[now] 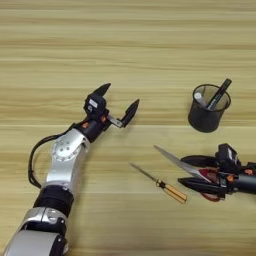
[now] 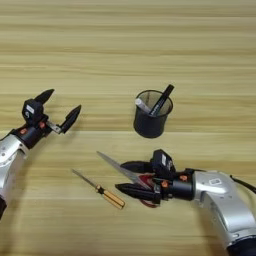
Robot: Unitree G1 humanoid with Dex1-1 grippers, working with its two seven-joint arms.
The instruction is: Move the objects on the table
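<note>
**Five objects on the table, two grippers over it**

I am logging what is lying in front of me on the light wooden tabletop with horizontal grain stripes (image 1: 150, 30).

1. Black mesh pen cup (image 2: 151, 122): standing upright right of centre, well apart from the left arm.
2. Black marker (image 2: 162, 100): leaning inside the cup, its upper end sticking out past the rim toward the right.
3. White-grey marker (image 2: 142, 105): also leaning inside the cup, at its left side, only the top showing.
4. Red-handled steel scissors (image 2: 131, 175): lying flat below the cup, the blades pointing up and to the left, the red handles sitting between the fingers of the right gripper (image 2: 129, 177).
5. Amber-handled screwdriver (image 2: 99, 189): lying flat just left of the scissors, shaft pointing up-left, handle down-right, not touching them.

Right gripper: I am seeing its two black fingers spread, one on either side of the scissor handles; I cannot tell whether they are pressing on them.

Left gripper (image 1: 119, 99): hovering at the left half of the table, fingers splayed wide with nothing between them, well apart from every object.
</note>
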